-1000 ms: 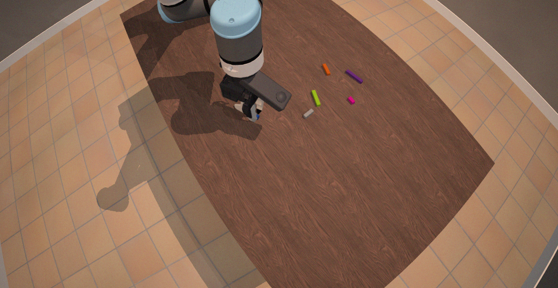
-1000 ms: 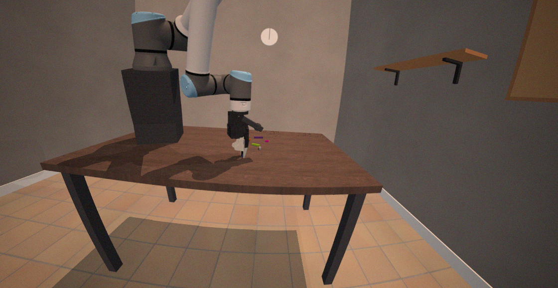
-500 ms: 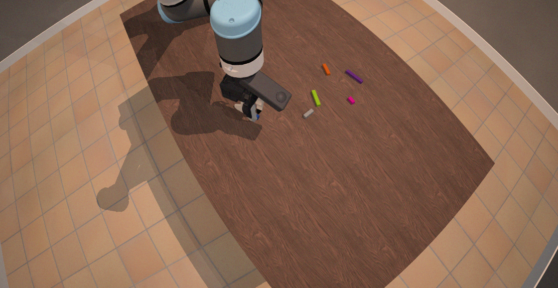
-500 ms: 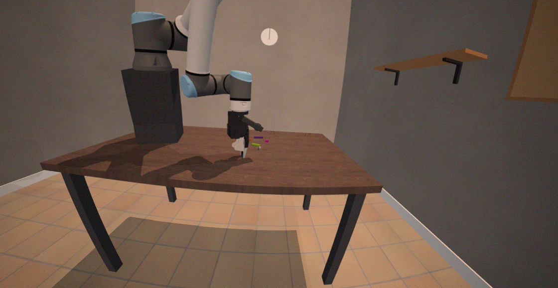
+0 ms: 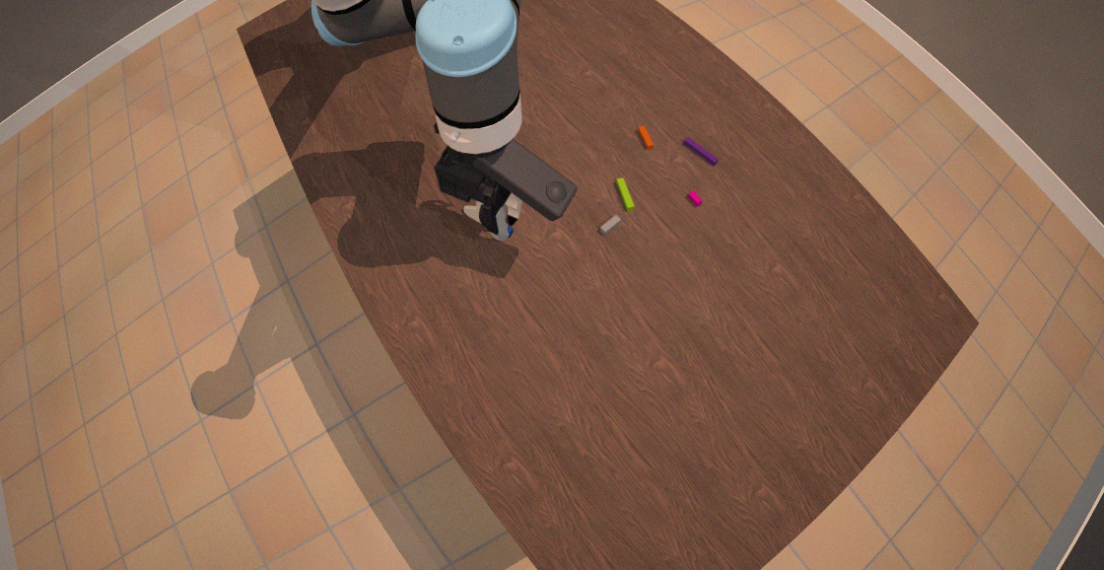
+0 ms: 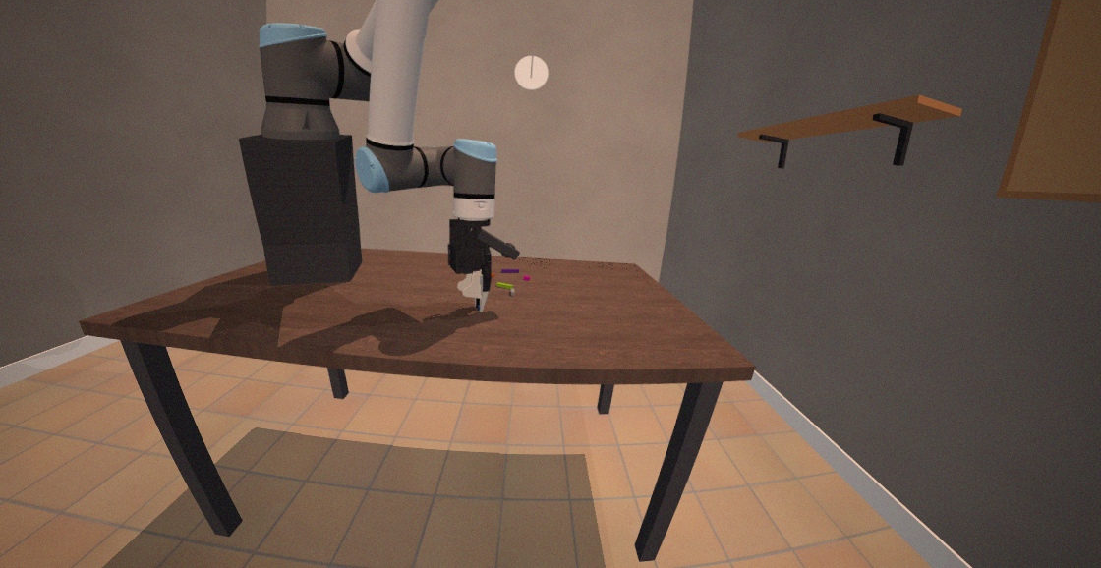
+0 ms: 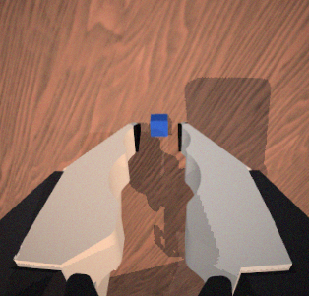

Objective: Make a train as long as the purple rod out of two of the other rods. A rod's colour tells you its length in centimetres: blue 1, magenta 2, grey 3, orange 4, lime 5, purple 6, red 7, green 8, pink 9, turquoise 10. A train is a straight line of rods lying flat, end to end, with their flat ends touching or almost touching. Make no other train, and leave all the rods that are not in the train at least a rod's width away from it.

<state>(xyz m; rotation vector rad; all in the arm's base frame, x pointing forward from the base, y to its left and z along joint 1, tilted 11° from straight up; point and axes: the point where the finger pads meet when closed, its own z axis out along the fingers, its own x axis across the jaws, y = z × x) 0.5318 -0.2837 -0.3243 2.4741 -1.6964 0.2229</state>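
Observation:
My gripper (image 5: 507, 227) (image 6: 480, 307) (image 7: 158, 125) is open a little, low over the table, pointing down. The blue rod (image 5: 510, 232) (image 7: 158, 127) lies on the table between and slightly ahead of the fingertips, with a gap on each side. The lime rod (image 5: 625, 194) (image 6: 504, 285) lies right of the gripper in the top view. The grey rod (image 5: 610, 225) (image 6: 511, 293) is close to the lime rod's lower end, at an angle and apart. The orange rod (image 5: 646, 137), purple rod (image 5: 701, 151) (image 6: 510, 270) and magenta rod (image 5: 695, 198) (image 6: 526, 278) lie separately farther right.
The wooden table (image 5: 663, 366) (image 6: 585, 333) carries all the rods. Its long edge is left of the gripper in the top view. The arm's dark pedestal (image 6: 304, 210) stands at the table's back left in the exterior view. A shelf (image 6: 846, 117) is on the right wall.

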